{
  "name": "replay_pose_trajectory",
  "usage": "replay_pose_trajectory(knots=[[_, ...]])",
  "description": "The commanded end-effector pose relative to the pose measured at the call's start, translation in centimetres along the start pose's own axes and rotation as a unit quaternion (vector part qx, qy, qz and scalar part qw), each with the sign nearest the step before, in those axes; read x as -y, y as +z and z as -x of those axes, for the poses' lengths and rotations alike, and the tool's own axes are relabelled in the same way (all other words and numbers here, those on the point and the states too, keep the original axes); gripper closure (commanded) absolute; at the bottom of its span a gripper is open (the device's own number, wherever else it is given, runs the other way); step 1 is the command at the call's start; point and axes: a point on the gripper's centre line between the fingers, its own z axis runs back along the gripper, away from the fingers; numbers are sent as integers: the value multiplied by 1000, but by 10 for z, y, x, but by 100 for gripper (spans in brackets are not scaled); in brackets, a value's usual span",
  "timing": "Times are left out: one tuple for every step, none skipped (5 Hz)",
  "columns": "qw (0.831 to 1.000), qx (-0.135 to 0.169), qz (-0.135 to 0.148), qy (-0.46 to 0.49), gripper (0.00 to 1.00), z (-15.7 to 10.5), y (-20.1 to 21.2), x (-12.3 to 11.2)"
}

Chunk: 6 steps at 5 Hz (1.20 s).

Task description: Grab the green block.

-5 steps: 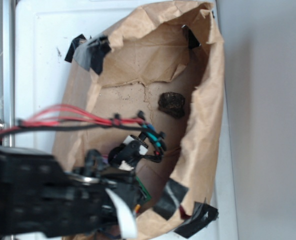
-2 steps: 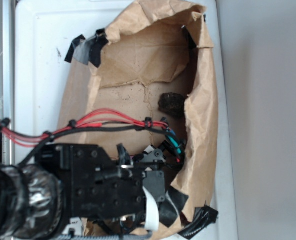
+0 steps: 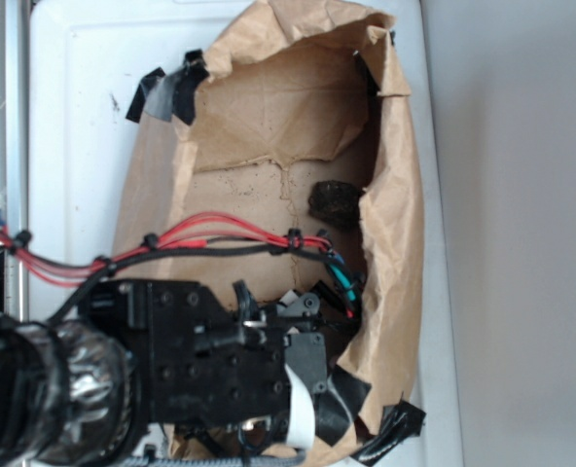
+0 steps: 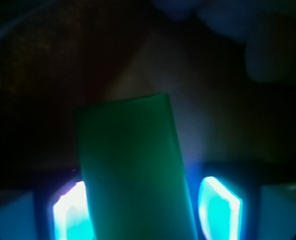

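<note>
Here the green block (image 4: pixel 130 172) lies between the two fingers (image 4: pixel 70 212), which stand released, one on each side. Close squarely across the block's narrow width, keeping it centred so neither finger pushes it askew against the paper bag (image 3: pixel 395 243).

Since a second ago my arm (image 3: pixel 171 360) has swung across the exterior view: the black wrist housing that sat low at the left edge now stretches further right, into the mouth of the paper bag (image 3: pixel 395 243). The red and black cable bundle (image 3: pixel 220 238) has dropped lower and now trails from the left edge in a long curve. The bag's right wall has shifted slightly inward, close beside the dark lump (image 3: pixel 335 204). Over the last fraction of a second the arm shifted only slightly. Earlier a green edge showed beside the wrist; from outside it is now hidden.
</note>
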Motion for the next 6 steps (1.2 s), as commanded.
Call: replay_pose_trajectory(knots=[[996, 21, -16, 88, 100, 8, 12, 3], [993, 32, -17, 113, 100, 14, 25, -2], [975, 38, -17, 218, 100, 28, 46, -19], [951, 44, -42, 303, 100, 36, 66, -27], [929, 49, -71, 359, 100, 41, 89, -32], [920, 55, -85, 379, 100, 41, 106, -39]])
